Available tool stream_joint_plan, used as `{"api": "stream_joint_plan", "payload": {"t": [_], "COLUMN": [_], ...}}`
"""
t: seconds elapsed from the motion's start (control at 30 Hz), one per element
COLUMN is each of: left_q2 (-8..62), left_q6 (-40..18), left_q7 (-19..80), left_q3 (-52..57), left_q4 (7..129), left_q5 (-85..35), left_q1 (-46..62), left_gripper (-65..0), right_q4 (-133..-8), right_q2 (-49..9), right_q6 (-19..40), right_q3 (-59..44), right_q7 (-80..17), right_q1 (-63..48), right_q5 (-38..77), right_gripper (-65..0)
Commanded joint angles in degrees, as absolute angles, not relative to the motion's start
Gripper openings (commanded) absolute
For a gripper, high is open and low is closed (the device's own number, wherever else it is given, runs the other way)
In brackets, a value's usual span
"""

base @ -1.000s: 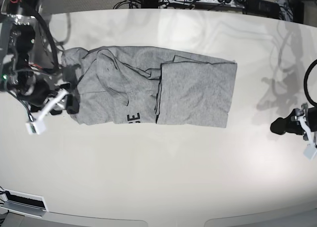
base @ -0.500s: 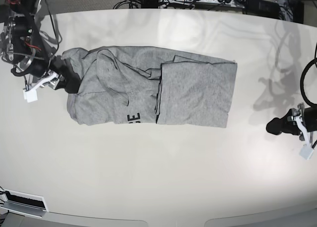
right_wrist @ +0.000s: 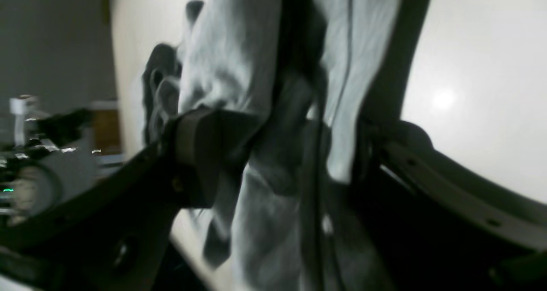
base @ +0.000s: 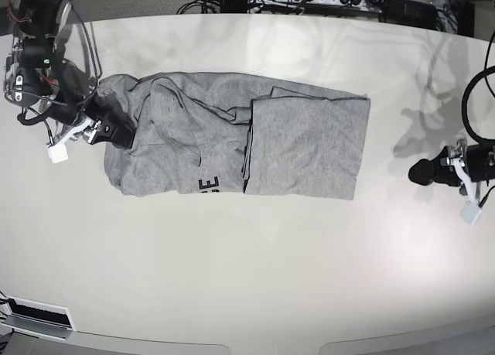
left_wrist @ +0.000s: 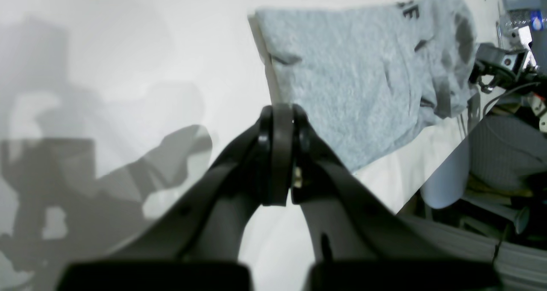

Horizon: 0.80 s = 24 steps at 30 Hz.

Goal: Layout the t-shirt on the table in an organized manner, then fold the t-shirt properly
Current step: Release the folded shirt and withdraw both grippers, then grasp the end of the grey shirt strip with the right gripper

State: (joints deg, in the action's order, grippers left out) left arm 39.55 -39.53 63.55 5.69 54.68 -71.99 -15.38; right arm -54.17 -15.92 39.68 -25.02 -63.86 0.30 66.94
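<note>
- At the shirt's collar-side end, on the base view's left, the right gripper (base: 116, 131) is reaching in low from the table's edge, its arm angling down from the upper corner.
- Its jaws are standing wide apart, straddling a bunched fold of the t-shirt (base: 232, 134); in the right wrist view grey cloth (right_wrist: 256, 111) is filling the gap between the fingers (right_wrist: 201, 154), but whether it is being pinched I cannot tell.
- On the opposite side, the left gripper (base: 418, 172) is hovering over bare table (base: 255, 270), well apart from the shirt, pointing toward it.
- Its jaws are pressing fully together in the left wrist view (left_wrist: 280, 154), holding nothing.
- One t-shirt is lying on the table, partly folded, with a flat panel doubled over on the side nearer the left gripper, rumpled cloth near the right gripper, and a few black letters (base: 209, 185) showing at its near edge.
- Two arms are showing, one at each end.
</note>
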Motion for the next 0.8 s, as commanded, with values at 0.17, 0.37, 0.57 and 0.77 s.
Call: {"api": "stream_joint_plan", "payload": {"t": [0.17,0.37,0.57,0.77], "left_q2": [40.80,40.80,40.80,40.80], "left_q6": [-40.00,-40.00,-40.00,-40.00], "left_q7": [62.17,61.69,61.69,61.69], "left_q3": [6.17,6.17,6.17,6.17], "left_q4": [55.48,55.48,55.48,55.48], "left_q5": [-73.49,-73.47,-73.47,-73.43], "left_q1": [-16.51,-16.51,-16.51,-16.49], "left_gripper": [-65.0,-65.0,-65.0,-65.0], "right_q4": [-54.63,-54.63,-55.20,-55.77], "right_q2": [-17.12,-17.21,-17.32,-17.28], "right_q6": [40.00,40.00,40.00,40.00], "right_q3": [-25.12,-25.15,-25.17,-25.17], "right_q7": [-71.07,-73.58,-80.00,-80.00], "right_q1": [0.95,1.30,2.61,3.49], "right_q5": [76.86,81.32,85.00,85.00], "right_gripper": [-22.6,-22.7,-22.8,-22.9]}}
